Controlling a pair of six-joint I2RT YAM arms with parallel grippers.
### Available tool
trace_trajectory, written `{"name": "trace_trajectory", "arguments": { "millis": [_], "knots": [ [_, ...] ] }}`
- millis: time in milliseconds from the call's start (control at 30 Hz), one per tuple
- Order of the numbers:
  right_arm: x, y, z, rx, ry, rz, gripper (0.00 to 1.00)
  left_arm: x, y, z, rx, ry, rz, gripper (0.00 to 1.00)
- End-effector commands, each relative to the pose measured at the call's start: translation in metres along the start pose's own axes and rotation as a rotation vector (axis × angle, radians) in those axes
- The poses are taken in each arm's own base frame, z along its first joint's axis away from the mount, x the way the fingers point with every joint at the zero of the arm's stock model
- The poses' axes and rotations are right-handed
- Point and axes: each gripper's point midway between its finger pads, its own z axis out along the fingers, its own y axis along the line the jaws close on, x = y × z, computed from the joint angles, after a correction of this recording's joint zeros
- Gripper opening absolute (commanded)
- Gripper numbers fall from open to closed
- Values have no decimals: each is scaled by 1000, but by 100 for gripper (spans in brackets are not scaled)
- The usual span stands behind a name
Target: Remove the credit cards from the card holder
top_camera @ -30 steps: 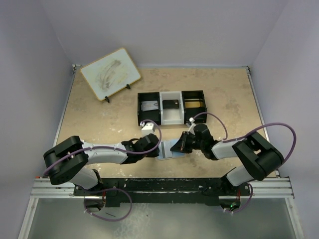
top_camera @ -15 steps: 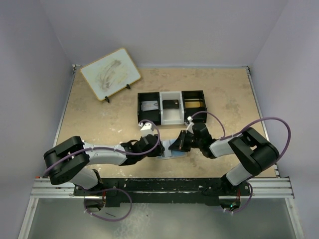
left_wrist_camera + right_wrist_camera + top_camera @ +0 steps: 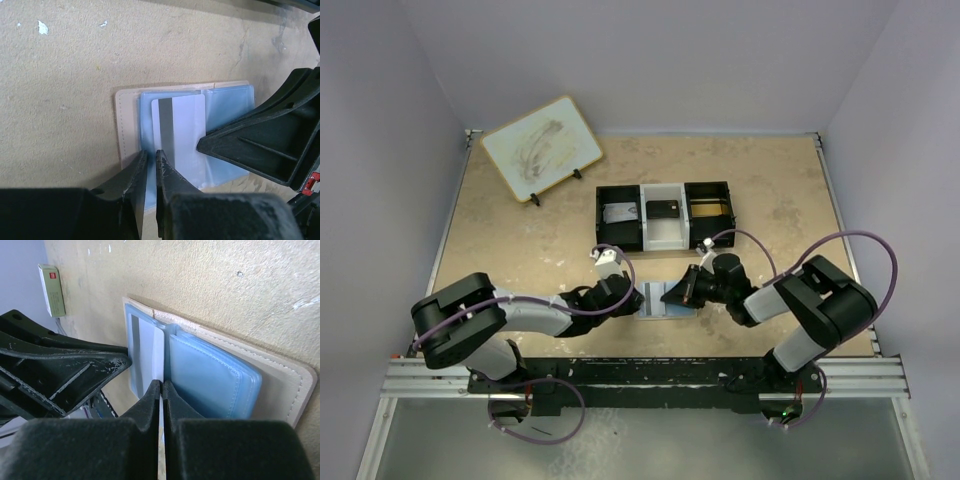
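Top external view: on the desk [image 3: 520, 230], the tray [image 3: 620, 190] at centre seems to hold a silvery card [image 3: 620, 213] and a dark card [image 3: 665, 209]. Below it the card holder [image 3: 227, 102] lies open, with one striped credit card [image 3: 182, 130] left partly out of its sleeve. My right jaws are pressed together at its edge. My left jaws are nearly together, and I cannot tell if they grip.

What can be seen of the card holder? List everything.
The card holder lies open and flat on the table. It has a tan, stitched, leather-like outer edge and pale-blue see-through plastic sleeves. A silvery card with a dark stripe lies over one half. The left gripper reaches one edge; the shut right gripper meets the card's side from opposite.
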Motion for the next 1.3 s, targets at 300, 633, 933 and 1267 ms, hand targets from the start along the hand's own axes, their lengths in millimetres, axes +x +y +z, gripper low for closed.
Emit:
{"name": "trace_trajectory", "arguments": {
  "millis": [300,633,933,1267],
  "knots": [
    [-6,-5,-20,128,-47,-29,0,1,7,-9,-58,20,59,4],
    [-7,-7,-27,159,-59,-45,0,-9,-5,-13,-40,0,67,11],
    [-7,-6,-25,147,-55,-40,0,-20,-64,-9,95,7,124,24],
    [-7,-5,-25,142,-55,-40,0,17,-32,12,-37,107,179,15]
  ]
}}
